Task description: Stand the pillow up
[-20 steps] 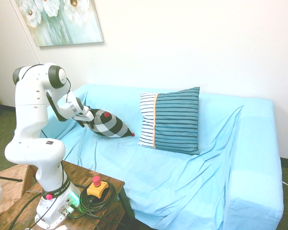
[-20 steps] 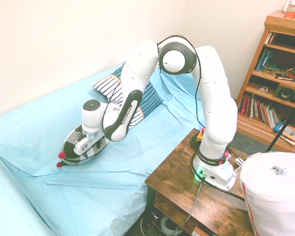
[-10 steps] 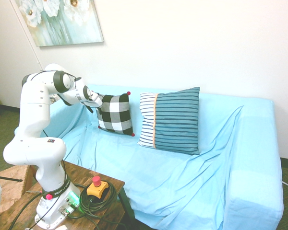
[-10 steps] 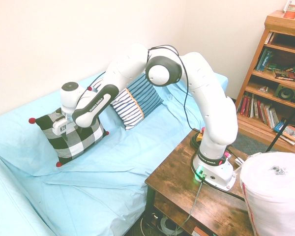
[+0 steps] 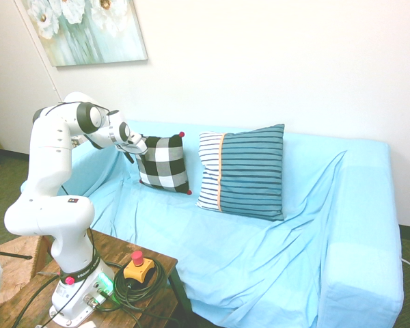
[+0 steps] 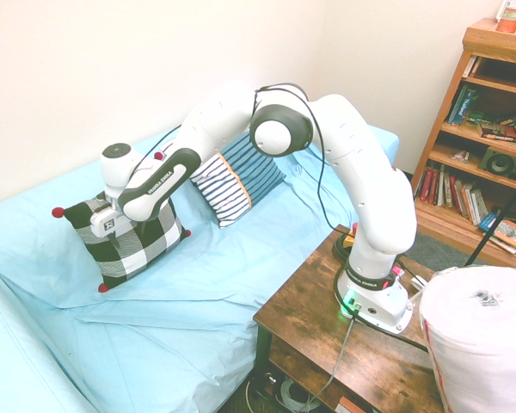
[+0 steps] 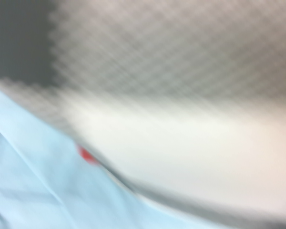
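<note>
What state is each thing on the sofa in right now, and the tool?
Small square black-and-white checked pillow with red pom-poms: upright, leaning on the sofa back.
Larger teal-and-white striped pillow with an orange stripe: upright, leaning on the sofa back.
Light-blue sofa cover: wrinkled.
Tool: at the checked pillow's top corner; grip unclear.

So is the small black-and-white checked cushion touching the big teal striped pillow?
Apart. In the first exterior view a strip of blue sofa cover shows between the checked cushion and the striped pillow.
</note>
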Motion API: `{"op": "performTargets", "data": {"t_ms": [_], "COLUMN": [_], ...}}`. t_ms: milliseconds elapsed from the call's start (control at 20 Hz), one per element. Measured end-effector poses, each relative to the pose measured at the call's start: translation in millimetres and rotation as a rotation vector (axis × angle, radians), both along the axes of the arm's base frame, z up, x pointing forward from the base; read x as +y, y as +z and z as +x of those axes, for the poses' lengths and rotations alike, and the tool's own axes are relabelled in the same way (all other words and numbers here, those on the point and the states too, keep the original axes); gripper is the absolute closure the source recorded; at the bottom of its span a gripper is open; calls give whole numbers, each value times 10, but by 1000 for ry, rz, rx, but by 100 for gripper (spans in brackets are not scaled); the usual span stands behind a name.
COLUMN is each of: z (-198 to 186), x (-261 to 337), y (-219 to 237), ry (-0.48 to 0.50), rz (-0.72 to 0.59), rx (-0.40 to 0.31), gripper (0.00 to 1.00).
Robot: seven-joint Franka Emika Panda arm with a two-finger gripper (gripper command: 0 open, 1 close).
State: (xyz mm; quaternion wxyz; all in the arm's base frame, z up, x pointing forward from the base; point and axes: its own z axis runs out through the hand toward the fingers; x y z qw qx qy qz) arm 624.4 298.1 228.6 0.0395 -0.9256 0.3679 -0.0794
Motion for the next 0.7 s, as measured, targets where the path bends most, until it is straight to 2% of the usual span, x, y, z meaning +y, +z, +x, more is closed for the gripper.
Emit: {"op": "performTargets", "data": {"t_ms": [400,700], "z": [-515,-1213], "x": [-1448,-2869], "y": [695,580], "ry": [33,24], "rz": [-44,-20], "rx": [103,144], "gripper": [0,0]}}
